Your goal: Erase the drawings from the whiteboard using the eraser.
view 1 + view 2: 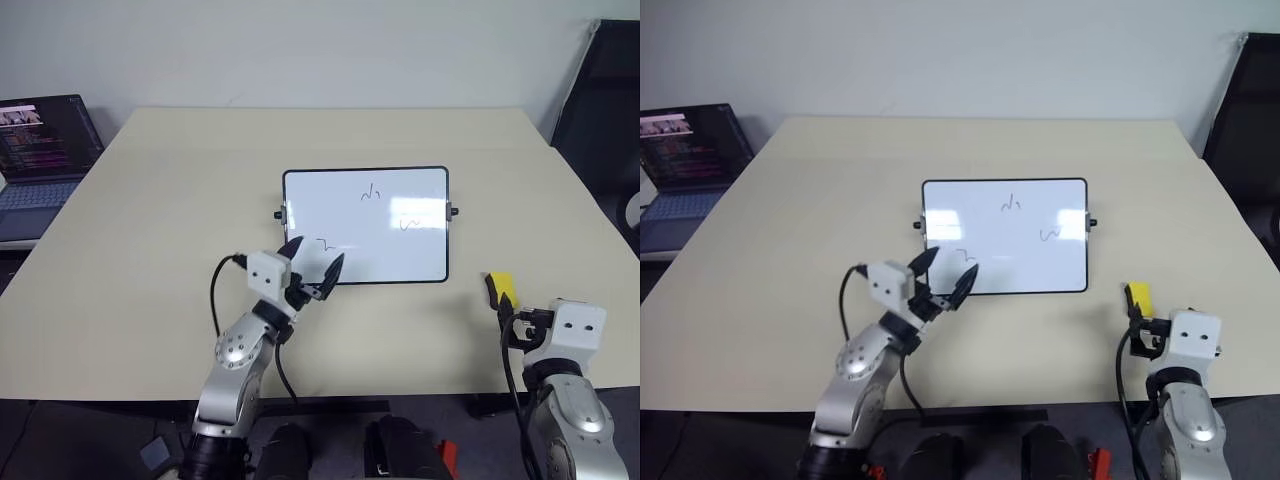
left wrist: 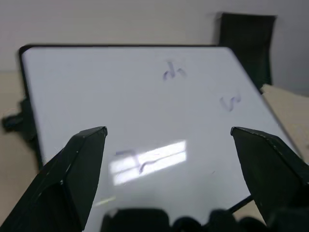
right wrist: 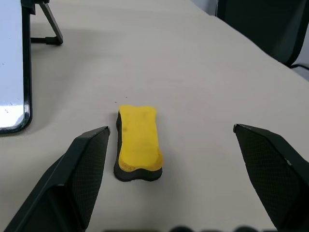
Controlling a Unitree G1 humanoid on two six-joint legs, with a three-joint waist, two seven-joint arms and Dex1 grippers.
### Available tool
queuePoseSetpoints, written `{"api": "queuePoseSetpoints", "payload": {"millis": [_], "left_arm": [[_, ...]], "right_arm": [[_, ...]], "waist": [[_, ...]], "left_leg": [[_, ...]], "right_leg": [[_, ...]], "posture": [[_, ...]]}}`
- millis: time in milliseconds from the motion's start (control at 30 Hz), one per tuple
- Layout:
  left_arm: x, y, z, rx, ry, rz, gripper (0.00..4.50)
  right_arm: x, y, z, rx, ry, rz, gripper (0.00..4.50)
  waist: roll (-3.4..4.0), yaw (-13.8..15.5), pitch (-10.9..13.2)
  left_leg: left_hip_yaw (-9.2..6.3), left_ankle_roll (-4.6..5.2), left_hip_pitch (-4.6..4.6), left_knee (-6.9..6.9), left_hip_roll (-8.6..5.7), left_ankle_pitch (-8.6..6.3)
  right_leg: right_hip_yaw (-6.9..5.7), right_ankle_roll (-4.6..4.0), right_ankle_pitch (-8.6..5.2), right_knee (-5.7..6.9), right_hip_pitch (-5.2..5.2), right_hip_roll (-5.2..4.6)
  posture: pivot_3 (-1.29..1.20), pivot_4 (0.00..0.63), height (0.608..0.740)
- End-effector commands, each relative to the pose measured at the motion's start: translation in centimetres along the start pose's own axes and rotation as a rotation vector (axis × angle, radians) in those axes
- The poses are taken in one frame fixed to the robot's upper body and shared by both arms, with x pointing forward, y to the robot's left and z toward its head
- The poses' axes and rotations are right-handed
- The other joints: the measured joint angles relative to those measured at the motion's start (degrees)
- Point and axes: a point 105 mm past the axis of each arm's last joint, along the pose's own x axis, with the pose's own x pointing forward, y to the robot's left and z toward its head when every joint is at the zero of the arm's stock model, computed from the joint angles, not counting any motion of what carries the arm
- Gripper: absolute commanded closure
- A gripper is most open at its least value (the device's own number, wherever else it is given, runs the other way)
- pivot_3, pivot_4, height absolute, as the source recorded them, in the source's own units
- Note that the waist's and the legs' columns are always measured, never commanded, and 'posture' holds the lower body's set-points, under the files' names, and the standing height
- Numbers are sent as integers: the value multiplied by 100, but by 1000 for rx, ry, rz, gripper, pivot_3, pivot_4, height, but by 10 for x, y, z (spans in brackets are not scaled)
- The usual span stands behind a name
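Since all three drawings (image 1: 371,192) still mark the whiteboard (image 1: 366,226), no erasing looks done yet. One squiggle sits near the whiteboard's front-left corner, one toward its back middle, one toward its right edge. The eraser (image 1: 500,290) lies untouched on the table (image 1: 160,260), just off the whiteboard's front-right corner. The right gripper (image 3: 171,159) faces it, fingers spread and empty. The left gripper (image 1: 312,268), fingers spread, hovers at the whiteboard's front-left corner, probably not touching. Grasping and wiping remain.

Eraser (image 3: 138,140) yellow, black base. Whiteboard (image 1: 385,250) glossy white, black frame. Drawings (image 1: 372,193) dark. Desk (image 1: 150,250) beige. Tool fingers (image 2: 77,169) black.
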Motion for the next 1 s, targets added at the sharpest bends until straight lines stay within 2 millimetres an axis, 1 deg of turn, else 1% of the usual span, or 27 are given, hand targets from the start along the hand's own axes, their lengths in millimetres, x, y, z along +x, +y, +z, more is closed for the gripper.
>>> {"api": "queuePoseSetpoints", "payload": {"millis": [33, 133, 200, 300, 433, 500, 633, 767, 833, 900, 1000], "left_arm": [[20, -23, 20, -44, -61, -208, 0], [27, -38, 28, -84, -77, -337, 0], [27, -52, 31, -94, -70, -467, 0], [23, -65, 29, -110, -40, -618, 0], [15, -74, 23, -102, 13, -775, 0], [12, -76, 21, -86, 31, -826, 0], [8, -74, 18, -64, 60, -875, 0], [4, -71, 15, -82, 75, -880, 0], [0, -67, 8, -70, 111, -880, 0], [-2, -63, 3, -59, 132, -873, 0], [-1, -58, 2, -49, 138, -852, 0]], "right_arm": [[9, -1, 19, 52, -32, 27, 40], [15, -2, 21, 102, -19, 33, 40], [18, -3, 19, 139, 8, 36, 40], [24, -3, 15, 165, 44, 46, 40], [33, 0, 13, 149, 86, 86, 40], [36, 1, 11, 138, 105, 91, 40], [38, 7, 9, 123, 131, 116, 40], [37, 15, 0, 114, 173, 155, 40], [38, 14, -6, 108, 192, 160, 40], [39, 13, -8, 108, 195, 154, 40], [43, 12, -8, 101, 191, 150, 40]], "waist": [[0, 0, 0], [0, -5, -1], [0, -6, -1], [1, -10, 0], [4, -19, -1], [7, -20, -2], [7, -17, -2], [7, -18, -2], [7, -18, -1], [7, -18, -2], [7, -17, -1]], "left_leg": [[-1, 0, -1, 2, -2, 0], [1, 0, 0, 4, -9, 0], [-1, 1, 0, 0, -8, 0], [-2, 1, 0, -2, -7, 0], [-2, 1, 5, -1, -4, 0], [-2, 2, 6, 0, -4, 0], [-3, 2, 4, -1, -4, 0], [-3, 2, 1, -2, -2, 0], [-3, 2, 2, -2, 0, 0], [-3, 2, 2, -1, -1, 0], [-3, 2, 2, -1, 1, 0]], "right_leg": [[1, 1, 1, 1, 0, 3], [3, 2, 2, 2, 1, 8], [2, 1, 2, 1, 1, 16], [3, -1, 1, 0, -1, 29], [4, -3, 1, 7, -2, 32], [7, -4, 2, 8, -1, 38], [9, -5, 1, 6, -2, 39], [11, -5, 1, 3, -3, 39], [11, -5, 1, 4, -3, 37], [11, -5, 1, 5, -3, 37], [11, -5, 1, 6, -3, 37]], "posture": [[0, 150, 740], [0, 150, 740], [0, 150, 740], [0, 150, 740], [0, 150, 740], [0, 150, 740], [0, 150, 740], [0, 150, 740], [0, 150, 740], [0, 150, 740], [0, 150, 740]]}}
